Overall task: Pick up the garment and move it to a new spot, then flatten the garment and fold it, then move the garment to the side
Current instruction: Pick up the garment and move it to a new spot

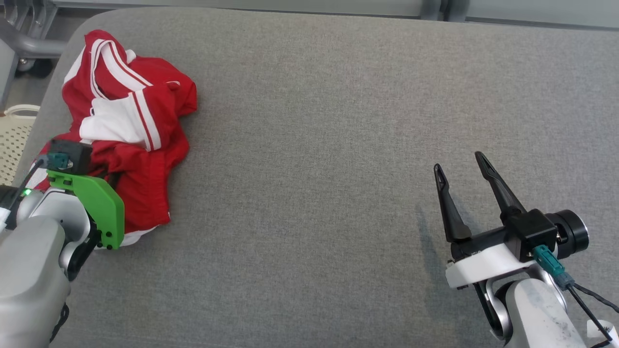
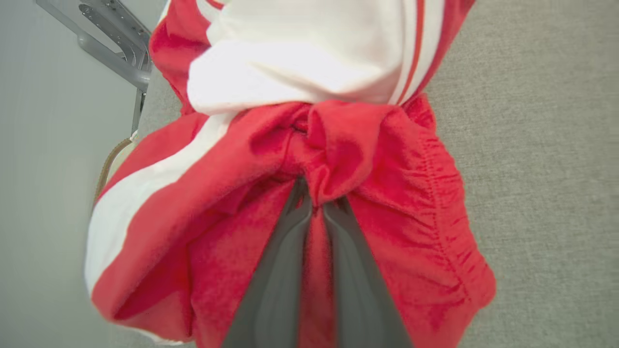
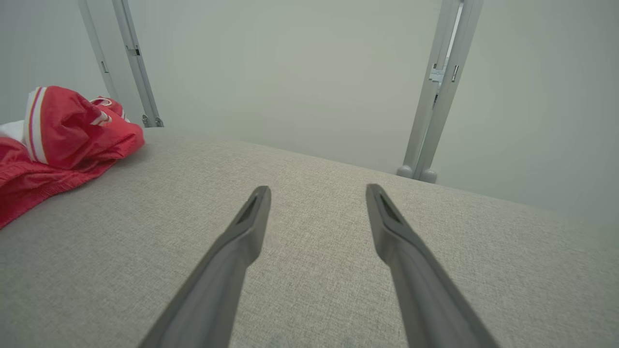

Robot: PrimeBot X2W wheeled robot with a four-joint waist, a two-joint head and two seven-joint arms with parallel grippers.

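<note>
The garment (image 1: 130, 125) is red with white panels and stripes, lying crumpled at the far left of the grey padded table (image 1: 338, 145). My left gripper (image 2: 314, 198) is shut on a bunched fold of the garment's (image 2: 396, 193) red cloth; in the head view its fingers are hidden under its green bracket and the cloth. My right gripper (image 1: 459, 169) hovers open over bare table at the right, nothing between its fingers (image 3: 251, 217). The garment (image 3: 63, 135) also shows at the left edge of the right wrist view.
A pale woven basket (image 1: 14, 135) stands beside the table's left edge. Grey metal frame posts (image 3: 435, 92) rise behind the table's far edge, with another frame post (image 3: 135, 67) at its left. Bare grey padding stretches between the two grippers.
</note>
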